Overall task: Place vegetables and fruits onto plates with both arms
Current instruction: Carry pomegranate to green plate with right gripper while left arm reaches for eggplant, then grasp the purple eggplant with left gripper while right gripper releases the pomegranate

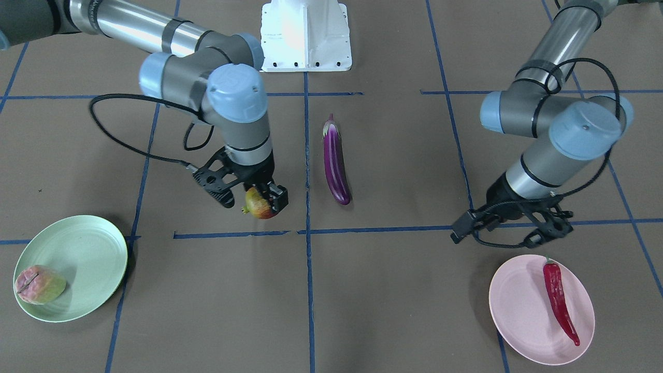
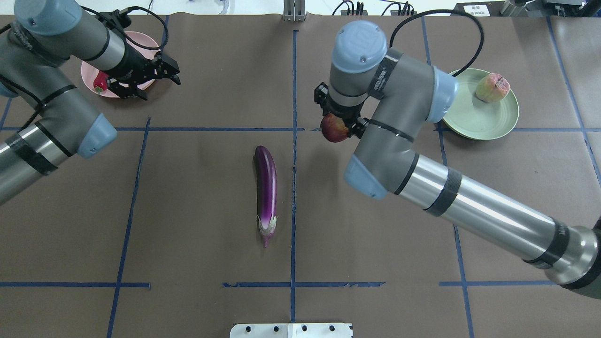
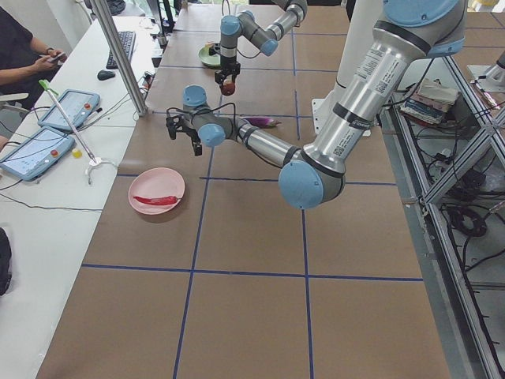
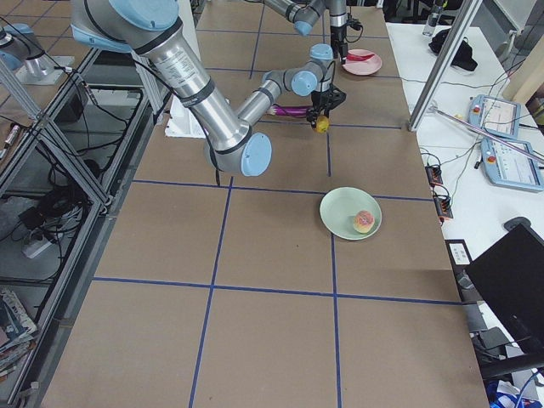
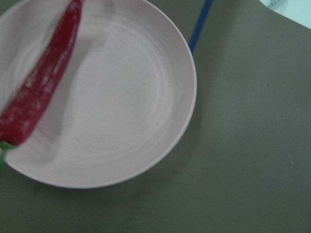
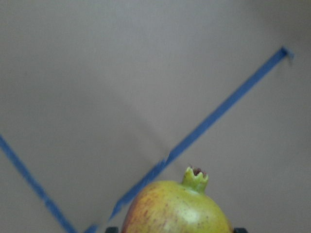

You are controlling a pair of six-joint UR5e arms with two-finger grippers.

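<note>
My right gripper (image 1: 268,197) is shut on the red-yellow pomegranate (image 1: 258,204) and holds it just above the table, left of the eggplant in the front view. The fruit's nub shows in the right wrist view (image 6: 177,208). The purple eggplant (image 1: 335,161) lies on the table near the centre line. The red chili (image 1: 559,303) lies on the pink plate (image 1: 518,311). My left gripper (image 1: 549,234) is open and empty, just above that plate's near rim. The peach (image 1: 39,284) sits on the mint green plate (image 1: 88,254).
The white base block (image 1: 305,33) stands at the robot's edge of the table. Blue tape lines cross the brown table cover. An operator sits at a side desk with tablets (image 3: 35,150) beyond the far edge.
</note>
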